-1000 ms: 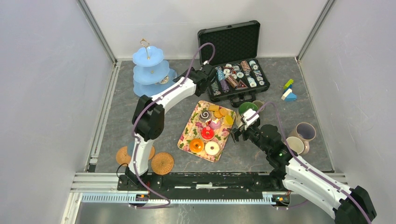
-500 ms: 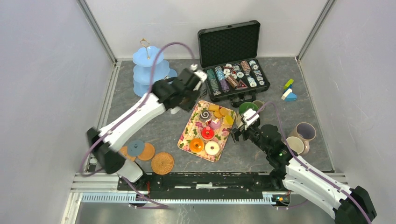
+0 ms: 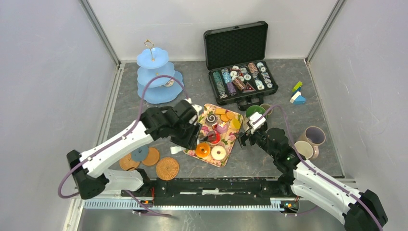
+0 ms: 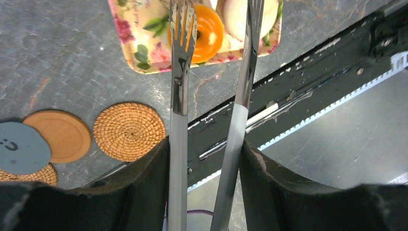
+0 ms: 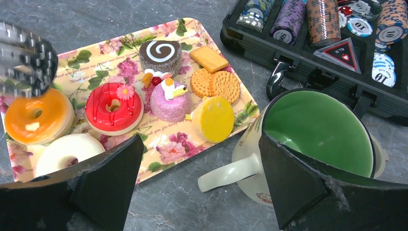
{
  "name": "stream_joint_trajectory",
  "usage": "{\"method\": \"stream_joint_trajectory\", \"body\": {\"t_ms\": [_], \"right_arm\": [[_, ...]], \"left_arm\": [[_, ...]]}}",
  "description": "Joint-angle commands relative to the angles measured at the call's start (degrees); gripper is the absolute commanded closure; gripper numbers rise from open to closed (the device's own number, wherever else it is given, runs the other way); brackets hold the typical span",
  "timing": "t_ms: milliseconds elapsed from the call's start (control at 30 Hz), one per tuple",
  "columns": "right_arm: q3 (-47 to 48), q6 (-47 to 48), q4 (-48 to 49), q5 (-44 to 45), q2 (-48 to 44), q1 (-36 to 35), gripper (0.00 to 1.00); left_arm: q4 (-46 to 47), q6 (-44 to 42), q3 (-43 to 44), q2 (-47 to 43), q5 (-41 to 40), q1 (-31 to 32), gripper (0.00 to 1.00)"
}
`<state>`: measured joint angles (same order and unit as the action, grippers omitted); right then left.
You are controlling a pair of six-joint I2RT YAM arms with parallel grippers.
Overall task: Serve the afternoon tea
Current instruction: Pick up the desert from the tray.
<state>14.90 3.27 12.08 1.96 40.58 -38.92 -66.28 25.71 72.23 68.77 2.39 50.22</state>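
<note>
Left gripper [image 4: 204, 147] clamped around the shanks of the metal tongs [image 4: 179, 96]. The tongs are sprung partly open with the tips apart, and nothing shows between them.

- In the left wrist view the slotted tip sits over the orange donut [image 4: 207, 33] and the other blade over the white donut [image 4: 235, 14]. Both donuts lie at the near end of the floral tray [image 3: 191, 144], mid-tabletop.
- Height of the tips above the donuts: cannot tell.
- Right gripper [image 5: 201, 139] is spread wide and holds nothing. It hangs just off the tray's right edge, with the handle of the green-lined mug [image 5: 317, 130] below it.
- Blue tiered stand [image 3: 155, 77] is at the far-left corner, woven coasters [image 3: 167, 168] at the near-left corner.

Risks, as I judge them:
- The blades straddle two donuts rather than one. Closing from here could pinch both, or push one off the tray's near edge.
- The donuts look glossy and rounded, so a shallow bite may let one squirt out during the carry to the stand.
- The tray looks light. A downward poke or a drag could slide it into the mug.
- The arms work close together, so a tong swing to the right could clip the waiting right gripper.
</note>
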Motion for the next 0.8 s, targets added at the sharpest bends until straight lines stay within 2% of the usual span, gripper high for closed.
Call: {"method": "stream_joint_trajectory", "body": {"t_ms": [0,300,767], "right_arm": [[2.7,-0.3,0.7,0.2,-0.6,-0.3,0.02],[2.4,-0.3,0.9,0.3,-1.6,-0.3,0.02],[2.3,-0.4,1.0,0.3,-1.7,-0.2,0.02]], "left_arm": [[1.4,6.3,2.8,4.0,-6.7,7.0,0.42],[-1.3,3.6,9.4,13.9,-20.7,14.2,0.41],[0.2,-0.8,11.0,21.7,-21.5,15.0,0.38]]}}
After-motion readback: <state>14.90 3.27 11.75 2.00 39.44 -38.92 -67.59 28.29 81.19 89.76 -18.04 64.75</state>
